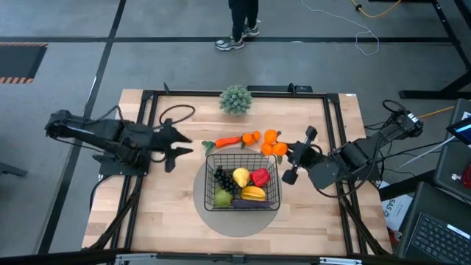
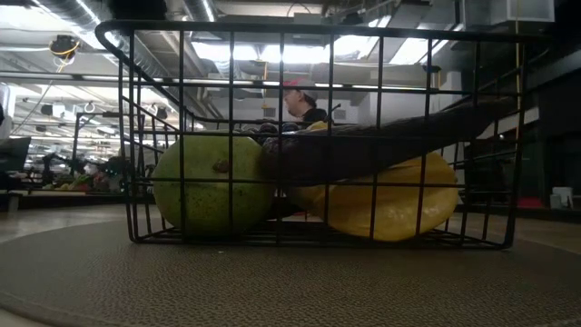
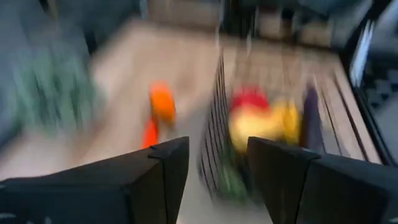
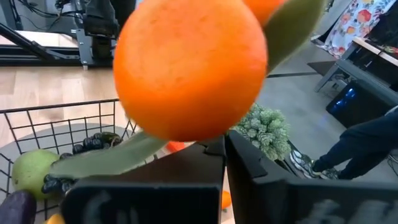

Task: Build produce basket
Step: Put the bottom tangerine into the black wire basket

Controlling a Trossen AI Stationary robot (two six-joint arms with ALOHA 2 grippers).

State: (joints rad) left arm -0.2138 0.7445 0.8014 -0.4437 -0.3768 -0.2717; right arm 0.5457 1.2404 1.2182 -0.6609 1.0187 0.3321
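The black wire basket (image 1: 241,179) stands on a grey round mat and holds a pear (image 2: 211,186), a banana (image 2: 390,200), an eggplant (image 2: 381,145), grapes, a lemon and a red pepper. A carrot (image 1: 228,141) and two oranges (image 1: 254,137) lie on the table just beyond it. My right gripper (image 1: 285,152) (image 4: 224,140) is at the basket's far right corner, shut on a leafy bunch of oranges. My left gripper (image 1: 188,145) (image 3: 217,162) hovers open to the left of the basket, holding nothing. My right gripper holds the bunch by its green leaf (image 4: 118,158), which runs out sideways from the shut fingers (image 4: 249,168). The bunch itself hides the place of contact. The fingers come from the table's right side, slanting a little downward, and the bunch sits just past their tips.
A spiky grey-green ball plant (image 1: 235,99) stands at the table's far edge. A black frame (image 1: 147,132) borders the tabletop. A person stands beyond the far edge (image 1: 241,29). Bare wood lies to the left of and in front of the mat.
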